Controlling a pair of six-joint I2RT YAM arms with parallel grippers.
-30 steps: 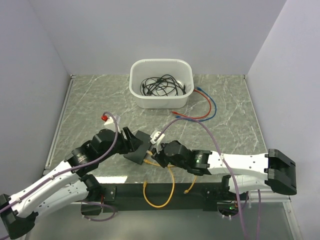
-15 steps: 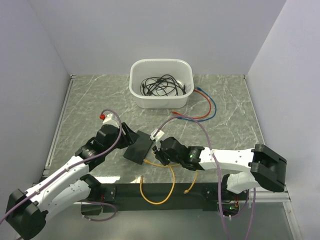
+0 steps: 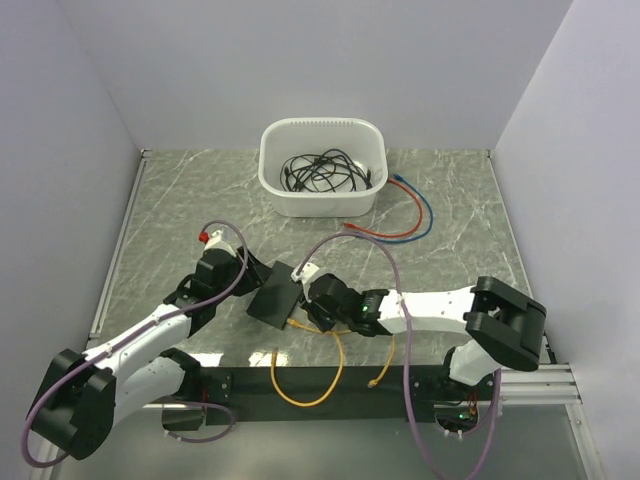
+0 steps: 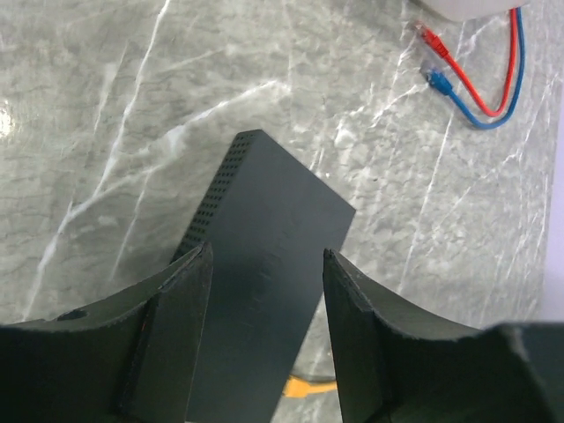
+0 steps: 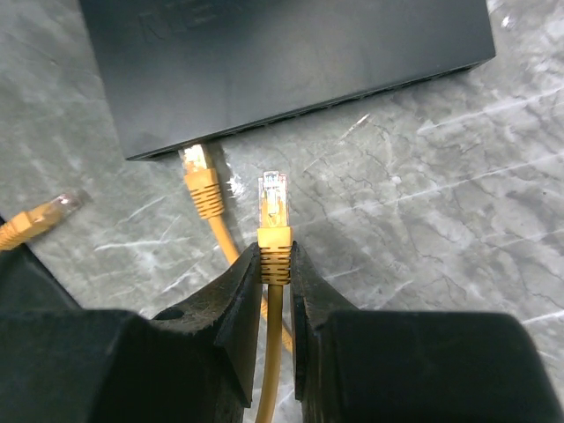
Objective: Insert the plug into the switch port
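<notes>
The right jaws are clamped on the ribbed boot of the yellow plug. Its clear tip points to 12 o'clock, short of the black switch box and apart from its port edge. A second yellow plug at 10 o'clock meets that edge. The left jaws are part open over the box, with a gap showing between them. On the worktop, a white tub of black cables sits at 12 o'clock from the box — red and blue cables lie at 2 o'clock.
</notes>
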